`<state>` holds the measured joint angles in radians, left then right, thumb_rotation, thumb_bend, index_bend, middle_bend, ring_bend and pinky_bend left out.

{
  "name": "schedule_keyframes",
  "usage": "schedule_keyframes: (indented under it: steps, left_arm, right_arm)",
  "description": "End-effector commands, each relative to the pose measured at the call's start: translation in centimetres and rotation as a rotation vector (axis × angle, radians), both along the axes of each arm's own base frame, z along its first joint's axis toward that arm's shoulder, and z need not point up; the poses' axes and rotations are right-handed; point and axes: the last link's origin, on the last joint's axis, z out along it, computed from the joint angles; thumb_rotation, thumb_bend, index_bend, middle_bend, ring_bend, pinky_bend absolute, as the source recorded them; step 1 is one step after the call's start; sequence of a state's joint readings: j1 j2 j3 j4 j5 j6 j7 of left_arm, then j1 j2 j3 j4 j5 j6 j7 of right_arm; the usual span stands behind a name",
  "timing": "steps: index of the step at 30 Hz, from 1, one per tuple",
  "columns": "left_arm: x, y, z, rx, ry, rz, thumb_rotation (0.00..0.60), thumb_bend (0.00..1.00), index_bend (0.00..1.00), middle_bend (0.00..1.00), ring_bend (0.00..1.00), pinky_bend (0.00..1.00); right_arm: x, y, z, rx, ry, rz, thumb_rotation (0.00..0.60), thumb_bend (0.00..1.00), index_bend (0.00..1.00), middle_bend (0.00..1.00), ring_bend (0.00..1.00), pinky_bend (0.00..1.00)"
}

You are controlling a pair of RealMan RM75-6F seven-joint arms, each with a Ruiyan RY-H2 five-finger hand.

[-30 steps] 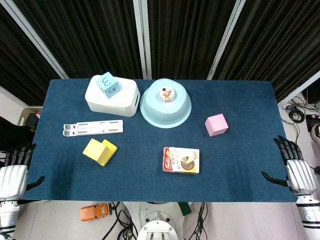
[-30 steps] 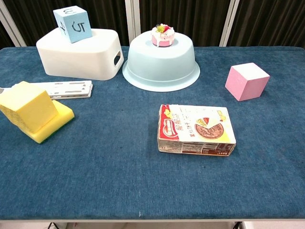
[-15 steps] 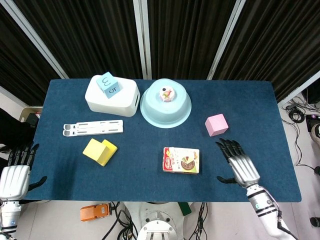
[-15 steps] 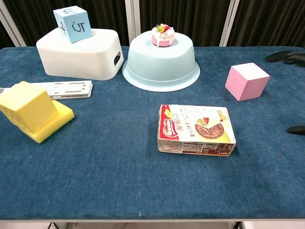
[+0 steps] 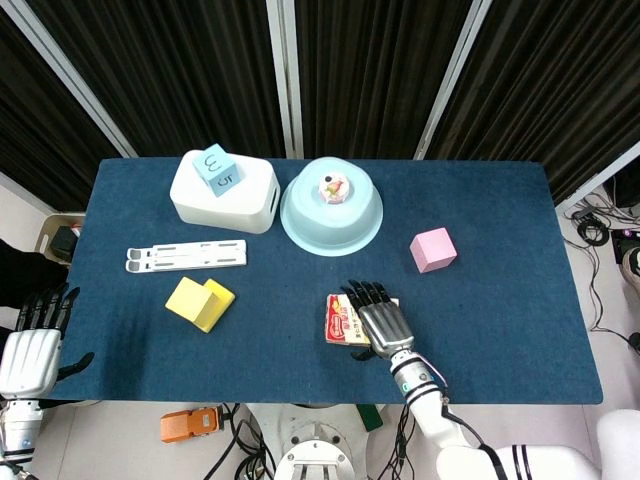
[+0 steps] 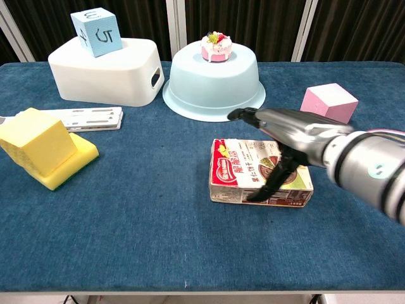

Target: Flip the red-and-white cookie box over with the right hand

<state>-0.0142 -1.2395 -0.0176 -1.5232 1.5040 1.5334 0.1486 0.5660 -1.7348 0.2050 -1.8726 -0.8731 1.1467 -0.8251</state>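
Observation:
The red-and-white cookie box (image 5: 338, 320) (image 6: 243, 179) lies flat, picture side up, near the front middle of the blue table (image 5: 500, 330). My right hand (image 5: 375, 320) (image 6: 288, 130) is spread over the box's right part, fingers stretched toward the back. Its thumb (image 6: 273, 178) hangs down across the box's top to its front side. I cannot tell whether the palm touches the box. It grips nothing. My left hand (image 5: 30, 350) hangs off the table's left edge, fingers apart and empty.
A pink cube (image 5: 433, 250) (image 6: 329, 101) sits right of the box. Behind it is an upturned light-blue bowl (image 5: 331, 215) with a small cake (image 5: 333, 187) on top. A white bin (image 5: 224, 192) carrying a blue cube (image 5: 216, 168), a white stand (image 5: 186, 256) and yellow blocks (image 5: 200, 302) lie to the left.
My right hand has swept in from the table's right edge leftward and is now over the cookie box. The box and the left hand have not moved.

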Motion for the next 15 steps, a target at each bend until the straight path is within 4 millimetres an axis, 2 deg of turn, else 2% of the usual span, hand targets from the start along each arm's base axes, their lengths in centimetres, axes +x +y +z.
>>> schedule_keyframes:
  steps: [1, 9, 12, 15]
  left_arm:
    - [-0.1, 0.1, -0.1, -0.003, -0.001, 0.001, 0.600, 0.13, 0.00, 0.00, 0.00, 0.00]
    - [-0.4, 0.3, -0.2, -0.014, 0.002, 0.011, 0.600, 0.13, 0.00, 0.00, 0.00, 0.00]
    - [-0.4, 0.4, -0.2, -0.017, 0.003, 0.012, 0.600, 0.13, 0.00, 0.00, 0.00, 0.00]
    - [-0.5, 0.4, -0.2, -0.020, 0.004, 0.015, 0.600, 0.13, 0.00, 0.00, 0.00, 0.00]
  right_arm:
    - [0.9, -1.0, -1.2, -0.012, 0.028, -0.017, 0.599, 0.06, 0.00, 0.00, 0.00, 0.00]
    - [2.0, -2.0, -3.1, 0.014, 0.058, -0.063, 0.597, 0.06, 0.00, 0.01, 0.00, 0.02]
    - [2.1, -2.2, -3.5, 0.019, 0.092, -0.066, 0.594, 0.06, 0.00, 0.05, 0.02, 0.14]
    - [1.8, -2.5, -3.7, 0.022, 0.125, -0.073, 0.570, 0.09, 0.07, 0.16, 0.17, 0.31]
